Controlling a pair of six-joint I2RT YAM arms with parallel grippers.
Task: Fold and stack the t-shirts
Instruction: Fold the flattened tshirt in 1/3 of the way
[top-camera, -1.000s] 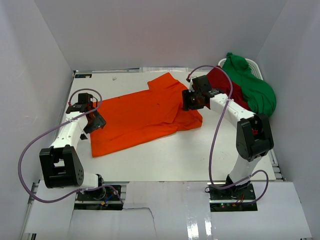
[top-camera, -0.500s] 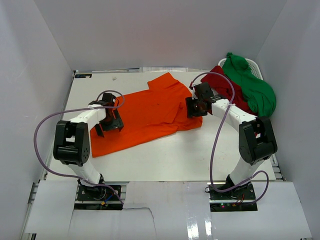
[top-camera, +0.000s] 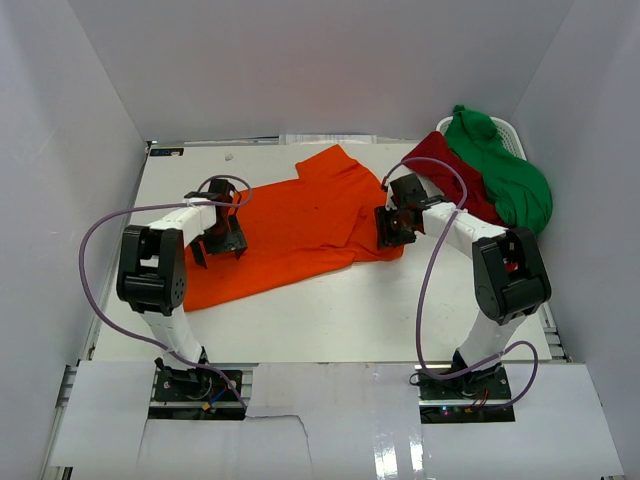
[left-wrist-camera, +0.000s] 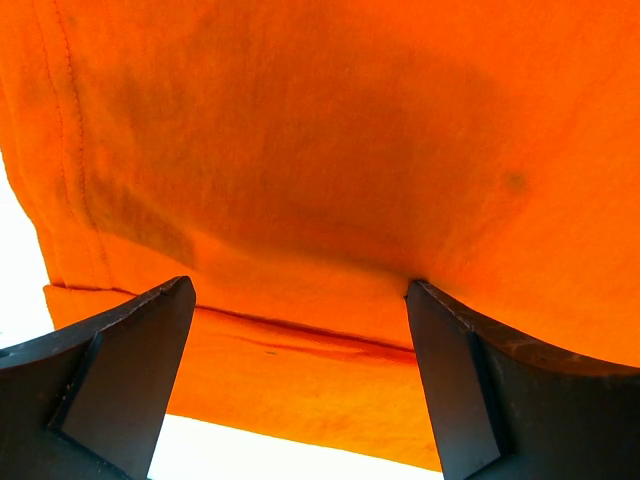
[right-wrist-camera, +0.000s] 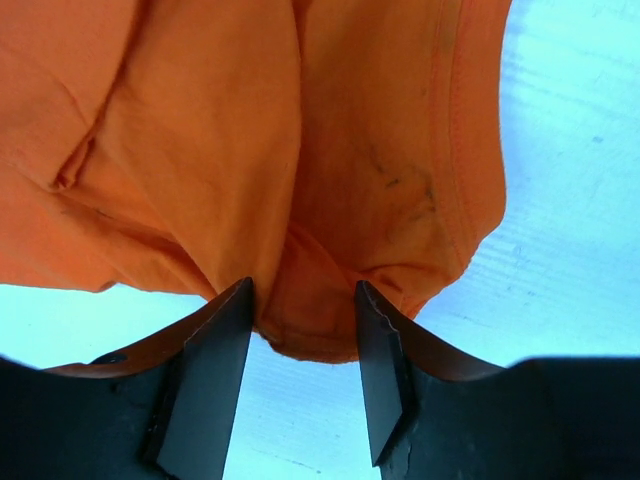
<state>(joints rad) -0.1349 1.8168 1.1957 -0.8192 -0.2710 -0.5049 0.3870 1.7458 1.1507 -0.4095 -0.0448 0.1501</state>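
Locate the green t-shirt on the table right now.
In the top external view, the green t-shirt sits bunched at the far right corner, draped over a white basket, with the dark red t-shirt touching its left side.

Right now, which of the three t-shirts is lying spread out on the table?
The orange t-shirt: it lies spread out. The dark red t-shirt and the green t-shirt are bunched in a heap at the far right corner.
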